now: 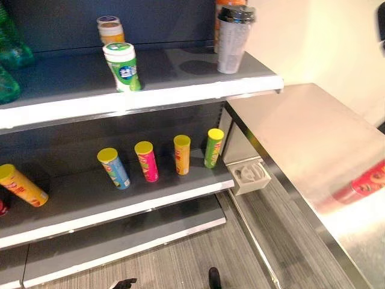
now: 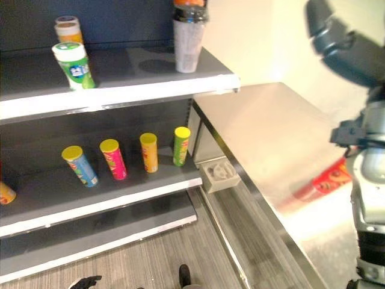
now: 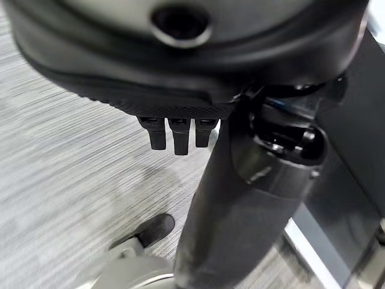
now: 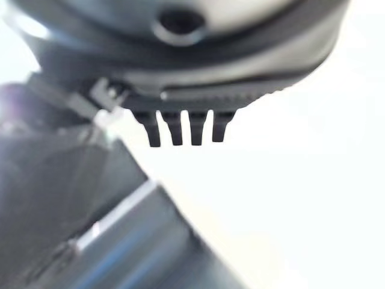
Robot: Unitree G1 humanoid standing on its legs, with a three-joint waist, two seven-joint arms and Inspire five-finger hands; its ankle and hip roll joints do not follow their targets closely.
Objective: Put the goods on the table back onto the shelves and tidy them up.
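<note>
red can [image 1: 368, 182] stands upright on the steel table [image 1: 301, 132] | right hand [image 4: 180, 127] nearer, fingers straight, empty | left hand [image 3: 175, 132] fingers straight, low over floor

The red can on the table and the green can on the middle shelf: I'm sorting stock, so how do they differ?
The red can stands upright on the steel table; the green can stands upright on the middle shelf, last in a row of four. The green can shows a yellow lid; the red can's lid cannot be made out. Both are slim tube-shaped snack cans.
</note>
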